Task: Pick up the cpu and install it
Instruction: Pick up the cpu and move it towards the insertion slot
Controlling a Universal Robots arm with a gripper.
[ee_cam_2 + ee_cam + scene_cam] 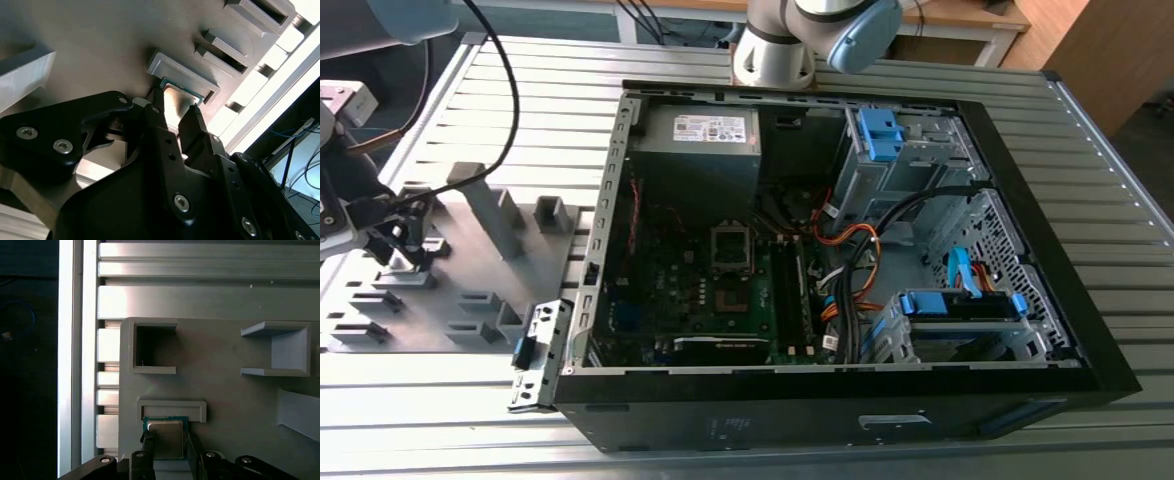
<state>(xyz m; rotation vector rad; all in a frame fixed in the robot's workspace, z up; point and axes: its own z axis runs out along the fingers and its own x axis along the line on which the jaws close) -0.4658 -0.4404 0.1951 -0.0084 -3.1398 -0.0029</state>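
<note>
cpu (pixel 165 441) in tray (pixel 227 405) pocket, tray beside computer case (pixel 827 405)

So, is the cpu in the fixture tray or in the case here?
In the fixture tray: the cpu lies flat against a grey bracket there, with the gripper poised at it.

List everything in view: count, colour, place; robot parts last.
table: one, silver slats, under everything.
computer case: one, black, open, mid-table.
motherboard: one, green, inside the computer case.
drive brackets: two, blue, inside the computer case.
fixture tray: one, grey, on the table, at the exterior view's left of the computer case.
cpu: one, silver-grey top, against a bracket on the fixture tray.
arm: one, silver-grey, base beyond the computer case.
pincer: one, black, at the cpu.
</note>
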